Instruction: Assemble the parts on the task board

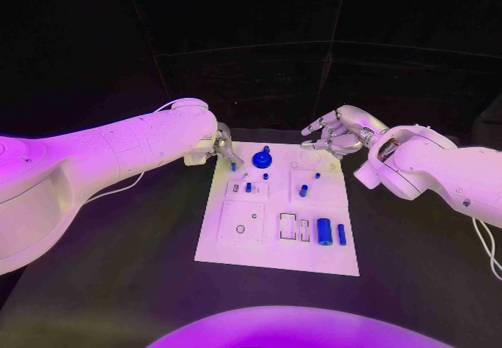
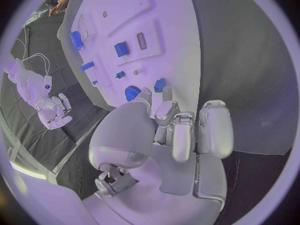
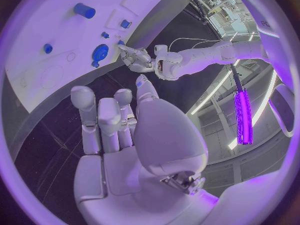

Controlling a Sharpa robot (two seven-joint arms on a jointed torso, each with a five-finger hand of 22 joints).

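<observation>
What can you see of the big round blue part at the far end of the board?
The round blue part is a disc-like piece with a ridged, gear-like rim and a small raised knob on top, plastic by its look. It sits on the task board near its far edge, left of centre, with smaller blue pieces nearby. The left hand is close beside it; whether its fingers touch it cannot be told. The right hand is apart from it.
</observation>
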